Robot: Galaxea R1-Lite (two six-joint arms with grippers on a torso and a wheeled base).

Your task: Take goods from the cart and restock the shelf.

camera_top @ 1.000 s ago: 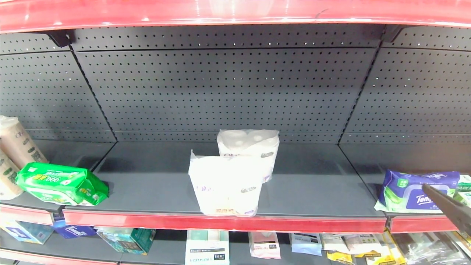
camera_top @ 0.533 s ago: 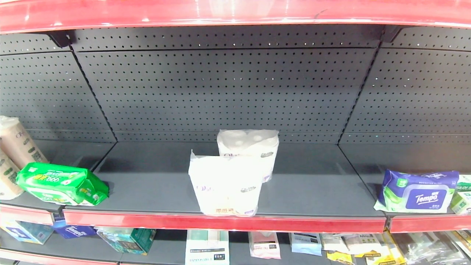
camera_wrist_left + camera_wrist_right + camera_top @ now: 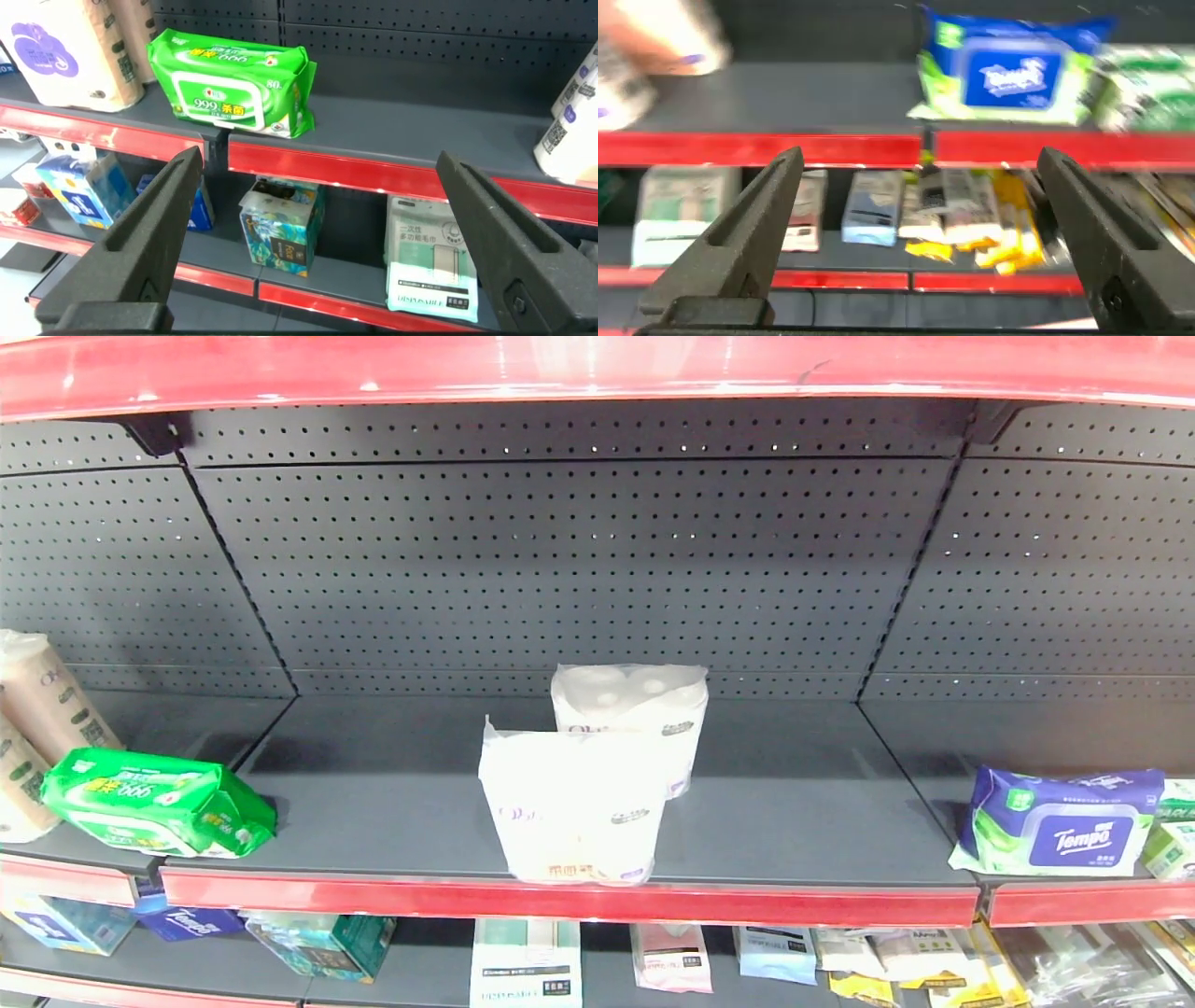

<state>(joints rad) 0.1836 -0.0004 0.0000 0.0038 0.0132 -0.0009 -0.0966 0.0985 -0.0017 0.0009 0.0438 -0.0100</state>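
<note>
Facing you in the head view is a dark grey shelf (image 3: 794, 803) with a red front lip and a perforated back panel (image 3: 579, 560).

Near the middle of the shelf stand two white packs of toilet rolls, both upright. The front roll pack (image 3: 571, 807) sits at the lip. The rear roll pack (image 3: 644, 705) is just behind it and a little toward your right, and the two overlap, so you cannot tell whether they touch.

On the bay to your left, a green wipes pack (image 3: 154, 803) stands on its long edge near the lip, with brown-wrapped rolls (image 3: 37, 709) beside it at the edge. On the bay to your right, a blue wipes pack (image 3: 1060, 821) stands on its long edge near the lip.

The tier below holds a row of boxes and flat sachets (image 3: 525, 961).

The left gripper (image 3: 320, 161) hangs in front of the left bay, below shelf height, jaws spread wide with nothing between them. Beyond it you see the green wipes pack and a teal box (image 3: 280, 229) on the tier below.

The right gripper (image 3: 922, 154) hangs in front of the right bay, jaws likewise spread wide and holding nothing, with the blue wipes pack beyond it.
</note>
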